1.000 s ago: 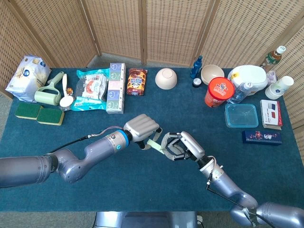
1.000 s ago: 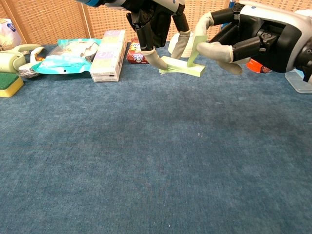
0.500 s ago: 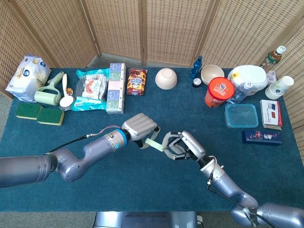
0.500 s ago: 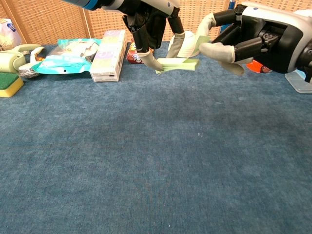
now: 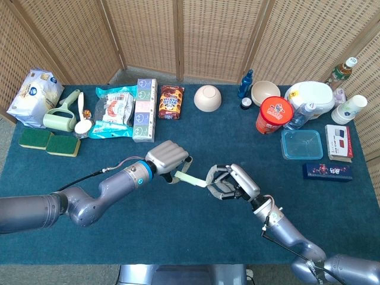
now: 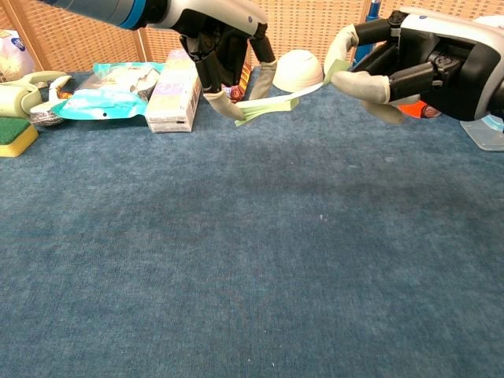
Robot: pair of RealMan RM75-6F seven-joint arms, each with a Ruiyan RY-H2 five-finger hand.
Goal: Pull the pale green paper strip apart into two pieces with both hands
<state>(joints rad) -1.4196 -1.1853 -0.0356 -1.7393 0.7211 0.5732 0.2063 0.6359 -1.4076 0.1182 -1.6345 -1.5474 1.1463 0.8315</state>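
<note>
— Paper, pale green: the strip (image 6: pixel 277 101) hangs above the blue table cloth (image 6: pixel 252 268), stretched between both hands near the middle of the table. See it?

— Yes. The left hand (image 5: pixel 168 158) has its fingers curled down on the strip's left end; in the chest view that end is folded against a fingertip (image 6: pixel 223 107).

— And the right hand (image 5: pixel 233 181)?

— Its fingers (image 6: pixel 368 84) are closed on the right end, thumb against a finger, with the paper poking up between them. The strip is a pad with a sheet peeling off it, running up from the left hand to the right one.

— Does it touch the cloth?

— No, it is held clear of it.

— What else is on the table?

— Along the far edge, left to right: 2 green sponges (image 5: pixel 47 142), a lint roller (image 5: pixel 61 114), a teal snack bag (image 5: pixel 113 112), a tall pastel box (image 5: pixel 144 110), an upturned cream bowl (image 5: pixel 207 97), a red tub (image 5: pixel 274 114). At the far right, a clear lidded container (image 5: pixel 303 144) and a paper cup (image 5: pixel 350 108).

— Are the hands apart?

— Near each other, not touching; only the strip joins them.
</note>
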